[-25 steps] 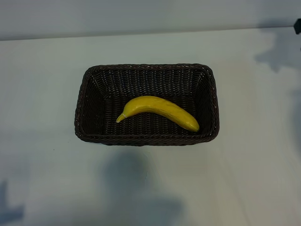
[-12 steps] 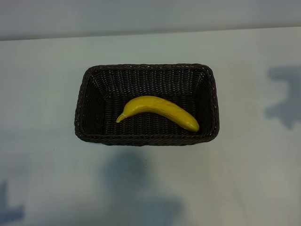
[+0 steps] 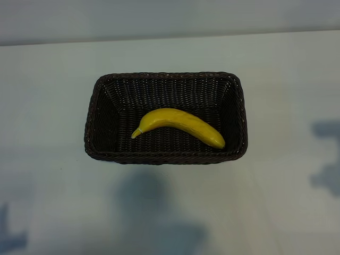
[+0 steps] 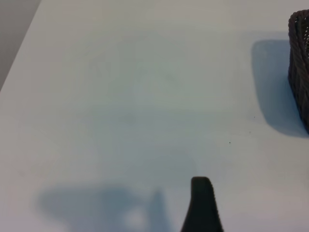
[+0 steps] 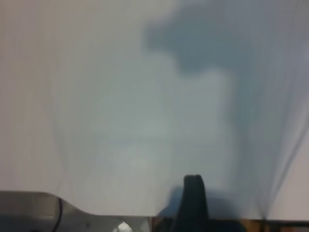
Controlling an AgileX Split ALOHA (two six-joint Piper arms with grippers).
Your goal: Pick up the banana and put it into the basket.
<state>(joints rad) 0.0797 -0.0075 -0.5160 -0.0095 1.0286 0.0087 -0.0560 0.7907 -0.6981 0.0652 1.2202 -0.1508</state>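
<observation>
one white counter (image 3: 48,106) takes up pretty much the whole exterior frame. one dark wicker basket (image 3: 166,76) sits at the centre of it, and one banana (image 3: 178,125) lies inside on the basket floor, stem toward lower left, other end toward lower right. two tools, each showing just one dark finger: left tool (image 4: 203,205) and right tool (image 5: 192,203), both spread wide, holding nothing, over bare counter.

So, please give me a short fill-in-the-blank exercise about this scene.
1. The banana lies inside the ____.
2. The basket stands on a white ____.
3. The colour of the banana is ____.
4. The banana's thin stem points to the exterior view's ____.

Missing words: basket; table; yellow; left
</observation>
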